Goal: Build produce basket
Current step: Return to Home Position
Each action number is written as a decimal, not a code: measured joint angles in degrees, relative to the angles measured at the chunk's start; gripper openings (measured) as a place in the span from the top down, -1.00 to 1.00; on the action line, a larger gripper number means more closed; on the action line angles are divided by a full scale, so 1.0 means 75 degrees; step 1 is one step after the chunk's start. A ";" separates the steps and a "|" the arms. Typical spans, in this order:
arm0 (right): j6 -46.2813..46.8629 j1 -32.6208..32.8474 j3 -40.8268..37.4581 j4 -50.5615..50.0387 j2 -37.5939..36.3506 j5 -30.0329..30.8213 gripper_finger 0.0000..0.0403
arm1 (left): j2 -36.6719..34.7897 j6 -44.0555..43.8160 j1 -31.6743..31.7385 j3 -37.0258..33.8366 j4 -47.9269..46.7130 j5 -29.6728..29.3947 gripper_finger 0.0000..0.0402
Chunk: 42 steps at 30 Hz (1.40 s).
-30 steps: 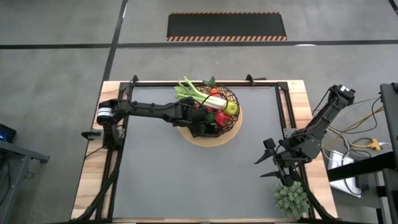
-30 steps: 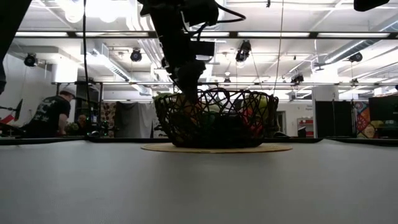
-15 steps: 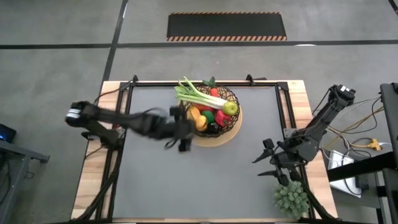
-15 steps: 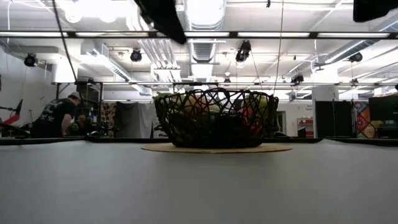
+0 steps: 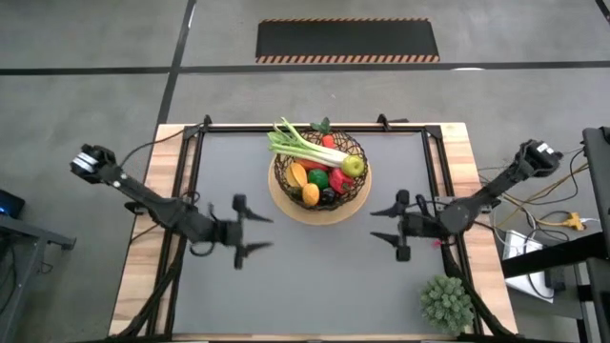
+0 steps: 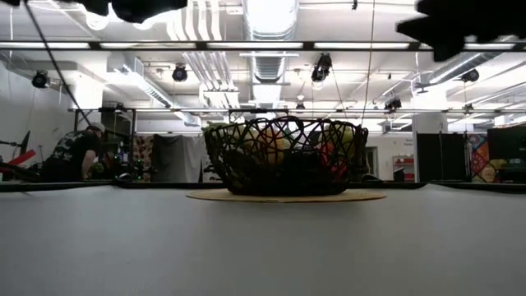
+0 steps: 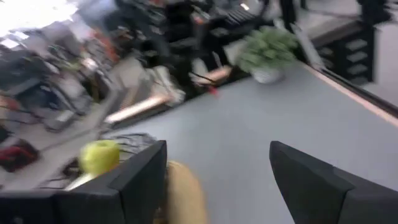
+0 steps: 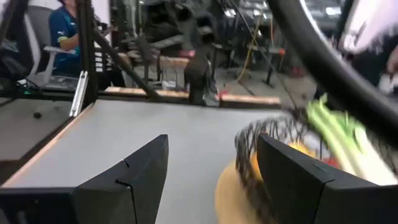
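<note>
The dark woven basket [image 5: 321, 171] stands on its pale wooden disc [image 5: 286, 206] at the table's far middle. It holds produce: a leek [image 5: 300, 145] lying across its rim, a green apple [image 5: 355, 167], an orange fruit [image 5: 311, 194], red and green peppers. The basket also shows in the low view [image 6: 283, 156]. My left gripper [image 5: 250, 231] is open and empty over the mat, left of and nearer than the basket. My right gripper [image 5: 389, 224] is open and empty, right of and nearer than the basket.
A spiky green plant [image 5: 446, 303] stands at the table's near right corner; it shows in the left wrist view [image 7: 268, 50] too. A dark frame rail [image 5: 305, 128] runs along the far edge. A person [image 6: 72, 152] is in the room behind.
My left gripper has drawn back out of the basket, toward the table's left and near edge, and now hangs open over the mat. My right gripper has gone from beside the plant toward the far edge and the basket. The produce stays in the basket.
</note>
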 joint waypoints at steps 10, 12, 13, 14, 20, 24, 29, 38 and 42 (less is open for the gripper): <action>-0.1961 -0.3411 0.1192 0.0247 0.0858 -0.3962 -0.13 | -0.3369 0.0476 0.1675 -0.1764 0.0081 0.0356 -0.04; -0.2271 -0.3929 0.1201 0.0255 0.0829 -0.4130 -0.13 | -0.3984 0.0559 0.1872 -0.2003 -0.0259 0.0484 0.02; -0.2412 -0.4135 0.1173 0.0285 0.0791 -0.4131 -0.13 | -0.4298 0.0557 0.1930 -0.2125 -0.0439 0.0490 0.04; -0.2507 -0.4309 0.1100 0.0284 0.0721 -0.4129 -0.13 | -0.4601 0.0555 0.1964 -0.2239 -0.0581 0.0492 0.07; -0.2599 -0.4847 0.0470 0.0256 0.0086 -0.4176 -0.13 | -0.6372 0.0351 0.1988 -0.2792 -0.1403 0.0487 0.19; -0.2547 -0.4849 -0.0022 0.0221 -0.0576 -0.4199 -0.13 | -0.7465 0.0231 0.1991 -0.3227 -0.1449 0.0444 0.27; -0.2352 -0.4849 -0.0519 0.0107 -0.1608 -0.4180 -0.13 | -0.7988 0.0150 0.1991 -0.3647 -0.1546 0.0413 0.39; -0.2243 -0.4846 -0.0638 -0.1387 -0.3498 -0.4117 -0.13 | -0.7904 -0.0028 0.1988 -0.3848 -0.0892 0.0385 0.59; -0.2233 -0.4844 -0.0708 -0.1998 -0.4205 -0.4165 -0.13 | -0.7928 -0.0030 0.1990 -0.3944 -0.0920 0.0391 0.64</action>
